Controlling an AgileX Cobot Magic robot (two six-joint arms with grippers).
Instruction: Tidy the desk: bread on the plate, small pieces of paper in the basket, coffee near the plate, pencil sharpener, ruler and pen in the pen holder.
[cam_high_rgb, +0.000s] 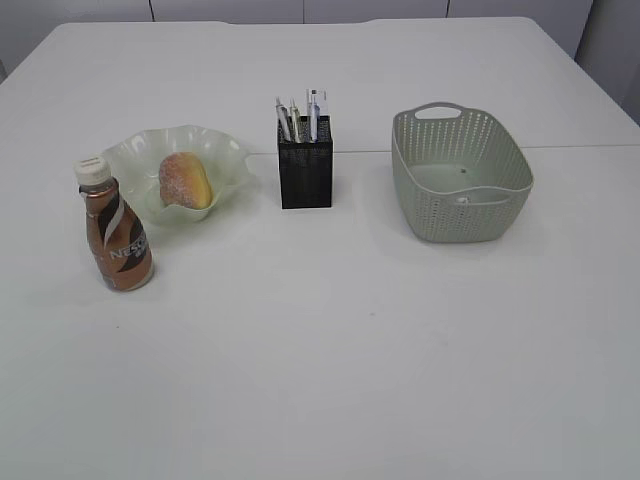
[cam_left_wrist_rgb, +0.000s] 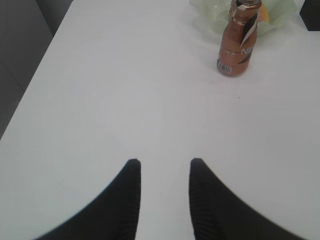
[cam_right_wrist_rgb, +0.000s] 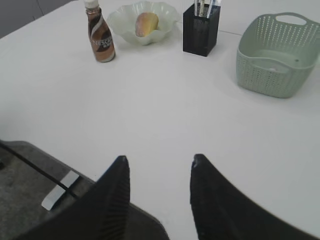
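Bread (cam_high_rgb: 185, 180) lies on the plate (cam_high_rgb: 225, 150) toward the desk's left edge, the coffee (cam_high_rgb: 115, 228) just beside it. Both the left gripper (cam_left_wrist_rgb: 165, 167) and the right gripper (cam_right_wrist_rgb: 159, 165) hang with fingers spread, holding nothing.

A broad white worktop (cam_high_rgb: 330, 350) fills nearly everything — evenly lit, with soft shadows — backed by pale cabinet panels (cam_high_rgb: 300, 10), while grey floor (cam_right_wrist_rgb: 30, 200) shows past its near edge.
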